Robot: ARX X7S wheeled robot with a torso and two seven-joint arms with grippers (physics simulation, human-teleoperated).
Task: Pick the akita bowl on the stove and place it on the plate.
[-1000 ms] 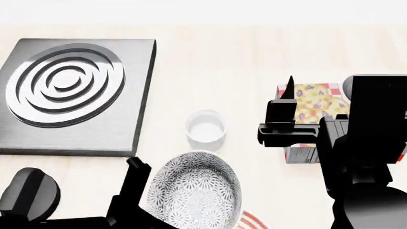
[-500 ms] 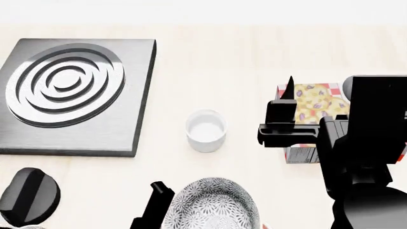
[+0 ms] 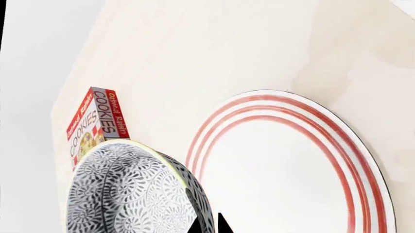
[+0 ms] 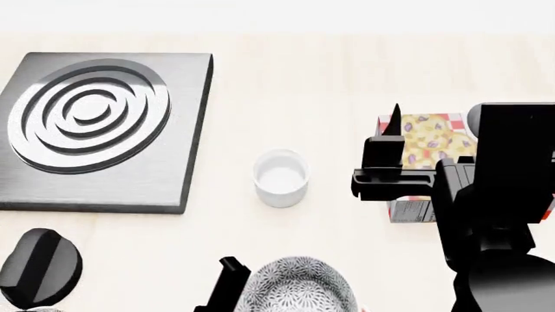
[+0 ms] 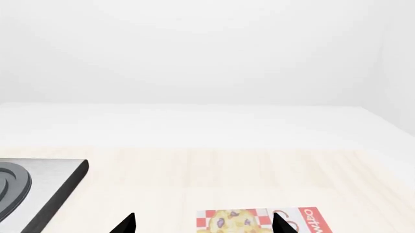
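Observation:
The akita bowl (image 3: 129,194), white with a dense dark-grey flower pattern, hangs tilted in the air beside and above the plate (image 3: 292,165), a large white plate with red rings. My left gripper (image 3: 209,225) is shut on the bowl's rim, one fingertip inside and one outside. In the head view the bowl (image 4: 299,289) shows at the bottom edge, off the stove (image 4: 95,123), whose rings are bare. My right gripper (image 5: 203,224) is open and holds nothing; it hovers over the table near the cookie box (image 5: 259,221).
A small plain white cup (image 4: 281,177) stands between the stove and the cookie box (image 4: 429,140). The stove's black knob (image 4: 39,266) sits at its front edge. My right arm (image 4: 494,214) fills the right side of the head view.
My left gripper has carried the bowl nearer to me and to the right, so less of it shows at the head view's bottom edge. The right arm has not moved.

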